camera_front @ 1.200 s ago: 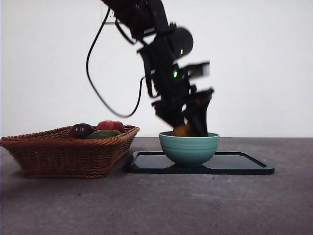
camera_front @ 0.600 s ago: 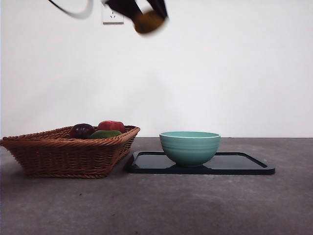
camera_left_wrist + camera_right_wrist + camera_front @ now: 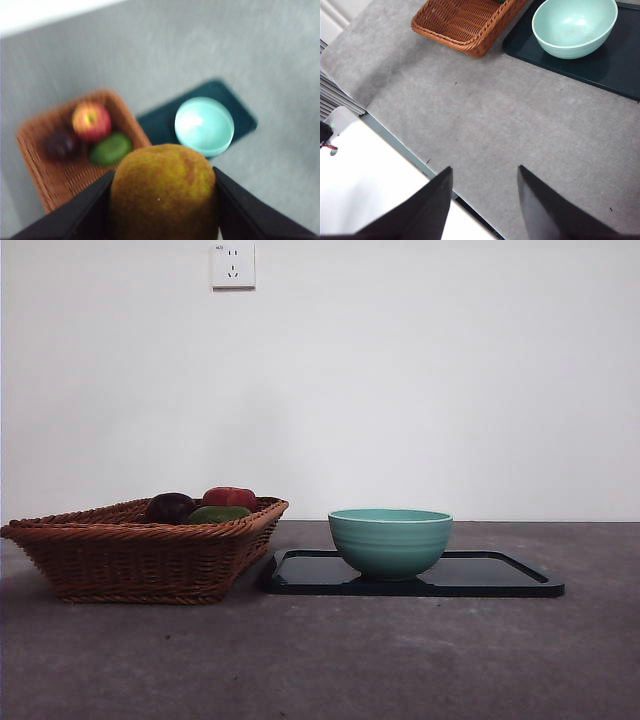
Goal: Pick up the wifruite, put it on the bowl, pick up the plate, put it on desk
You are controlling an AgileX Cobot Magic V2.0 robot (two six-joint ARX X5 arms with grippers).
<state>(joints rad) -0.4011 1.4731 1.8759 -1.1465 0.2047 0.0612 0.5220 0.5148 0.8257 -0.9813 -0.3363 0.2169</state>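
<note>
Kiwifruit (image 3: 164, 192) sits clamped in the left gripper (image 3: 164, 200) high above the table, lifted out of the now empty bowl (image 3: 390, 540), nothing delivered yet, right gripper (image 3: 482, 200) waiting open, empty.

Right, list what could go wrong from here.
1. The left gripper holds the kiwi high above the table; a release from up there could miss the basket or bounce out.
2. The bowl sits on the tray close to the basket, so a stray fruit could land there.
3. The left wrist view is blurred, so aiming may suffer.
</note>
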